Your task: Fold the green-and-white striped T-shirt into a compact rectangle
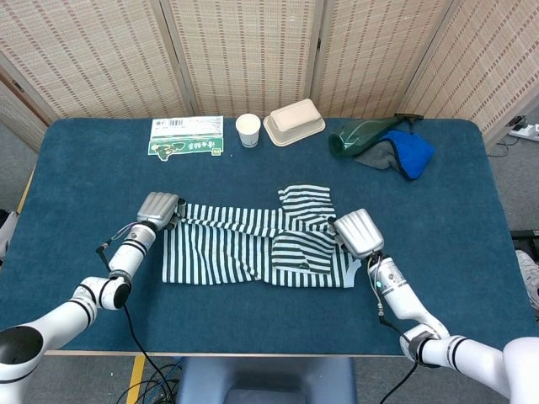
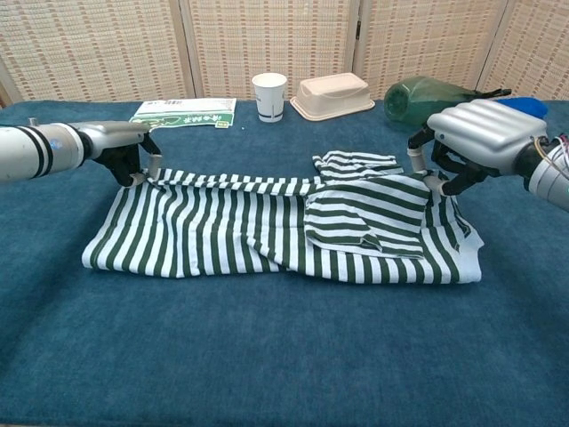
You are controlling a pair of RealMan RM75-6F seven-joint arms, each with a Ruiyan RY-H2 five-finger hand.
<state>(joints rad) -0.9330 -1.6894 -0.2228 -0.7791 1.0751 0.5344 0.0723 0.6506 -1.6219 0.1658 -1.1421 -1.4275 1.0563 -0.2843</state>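
hidden: fingertips of both hands are tucked under the palms in head view; only chest view shows them at the cloth. Left forearm is cut off at the frame edge in chest view. Print on the packet is too small to read.
left hand: silver five-finger left hand [image 2: 120, 147] pinches the shirt's far-left edge, fingers [image 2: 133, 176] curled down onto the fabric.
right hand: silver right hand [image 2: 476, 142] is closed on the shirt's far-right edge, cloth caught between thumb and fingers [image 2: 435, 184].
shirt: green-and-white striped T-shirt [image 1: 253, 244] lies near the middle of the table, stretched into a wide band between the two hands; a folded flap sits on its right half, a sleeve bunches at the far edge.
surface: dark blue felt-like table cover [image 1: 84, 177], slightly fuzzy.
room: woven beige folding screens [image 1: 244, 50] stand behind the table; grey floor shows at the sides.
back row: green-and-white flat printed packet [image 1: 186, 135], white paper cup [image 1: 248, 130], beige lidded clamshell food box [image 1: 294, 122], dark green bottle lying on its side [image 1: 360, 135], touching a blue-and-grey cloth bundle [image 1: 404, 154].
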